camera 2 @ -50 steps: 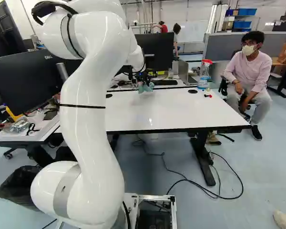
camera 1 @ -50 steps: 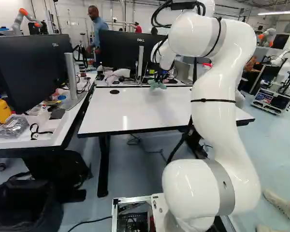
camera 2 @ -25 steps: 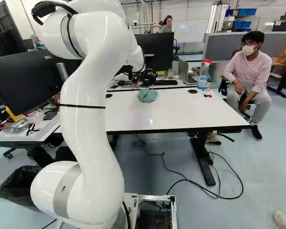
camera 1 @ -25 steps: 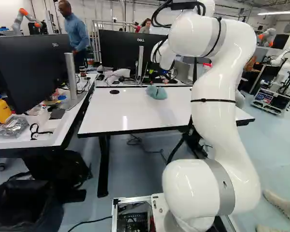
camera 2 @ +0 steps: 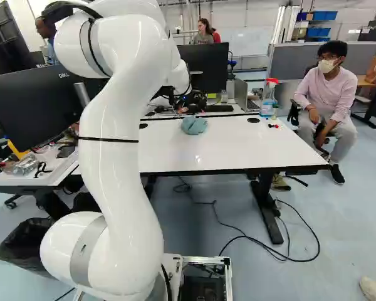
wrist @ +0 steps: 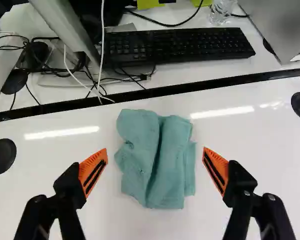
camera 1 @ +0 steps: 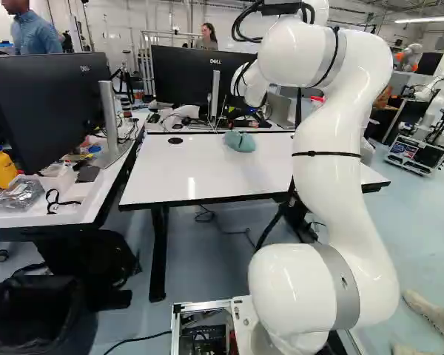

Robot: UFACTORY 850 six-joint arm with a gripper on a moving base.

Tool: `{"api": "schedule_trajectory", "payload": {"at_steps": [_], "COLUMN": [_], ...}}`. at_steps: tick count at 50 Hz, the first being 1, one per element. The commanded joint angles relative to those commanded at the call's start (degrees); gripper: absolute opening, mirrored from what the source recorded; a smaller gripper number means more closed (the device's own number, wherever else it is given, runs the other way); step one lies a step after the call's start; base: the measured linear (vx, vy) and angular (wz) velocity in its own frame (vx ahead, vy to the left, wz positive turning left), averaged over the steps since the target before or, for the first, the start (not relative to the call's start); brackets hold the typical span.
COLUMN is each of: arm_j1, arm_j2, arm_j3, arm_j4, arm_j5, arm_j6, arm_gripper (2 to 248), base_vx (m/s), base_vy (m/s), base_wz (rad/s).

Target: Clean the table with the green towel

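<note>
In the right base view my gripper (camera 2: 187, 101) is a dark shape just behind the towel, near the table's far edge. The wrist view shows the gripper (wrist: 155, 172) open, its orange pads (wrist: 93, 171) wide apart. Crumpled and folded, the green towel (wrist: 156, 162) lies on the white table (wrist: 255, 165) below, framed by the two fingers, with bare tabletop on either side of it. The towel (camera 1: 240, 141) also shows near the far edge in the left base view.
Beyond the table's far edge stand a keyboard (wrist: 180, 46), cables, a monitor (camera 2: 203, 66) and a laptop. A spray bottle (camera 2: 269, 97) and small red and black items (camera 2: 273, 126) are at the far right. A person sits beside the right end.
The gripper has opened and let go of the towel, which now rests on the tabletop. The gripper has barely moved and hangs above it. The base has not moved.
</note>
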State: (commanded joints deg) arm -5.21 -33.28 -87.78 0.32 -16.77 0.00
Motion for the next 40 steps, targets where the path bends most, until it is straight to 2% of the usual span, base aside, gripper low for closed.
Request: {"api": "schedule_trajectory", "payload": {"at_steps": [20, 40], "arm_j1": [0.2, 0.5], "arm_j2": [1.4, 4.5], "arm_j3": [2.4, 7.6], "arm_j4": [0.0, 0.0], "arm_j5": [2.0, 6.1], "arm_j6": [0.0, 0.0], "arm_gripper": [247, 247], "base_vx": [0.000, 0.000], "base_vy": [0.000, 0.000], "base_wz": [0.000, 0.000]}}
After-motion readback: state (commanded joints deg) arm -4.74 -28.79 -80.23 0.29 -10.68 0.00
